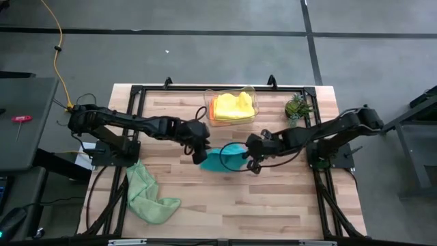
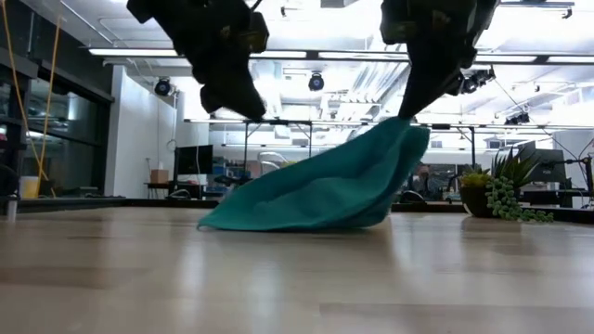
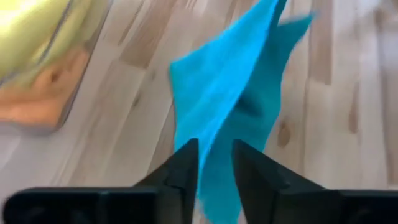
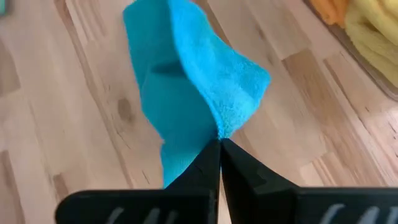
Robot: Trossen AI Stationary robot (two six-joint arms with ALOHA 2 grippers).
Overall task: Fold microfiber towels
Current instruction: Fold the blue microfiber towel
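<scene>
A teal-blue microfiber towel [image 1: 222,159] sits at the table's middle, one end raised and its lower edge [image 2: 278,226] on the wood. My right gripper [image 4: 219,142] is shut on the raised end. My left gripper [image 3: 216,171] hangs open just above the towel's other end, clear of it in the low view [image 2: 243,104]. A light green towel [image 1: 147,196] lies crumpled at the near left. Yellow towels [image 1: 233,104] and an orange one [image 1: 217,116] lie in the clear bin [image 1: 254,102]. My right gripper pinches a folded tip of the teal towel [image 4: 225,127] between its two fingertips, slanting down from above. The cloth slopes slack from that high point [image 2: 401,125] down to its far end on the table [image 2: 212,223].
The clear bin stands at the far middle, with a small potted plant [image 1: 297,107] to its right. Bare wood lies between the towel and the table's near edge [image 1: 225,229]. Black frame rails run along the table's sides.
</scene>
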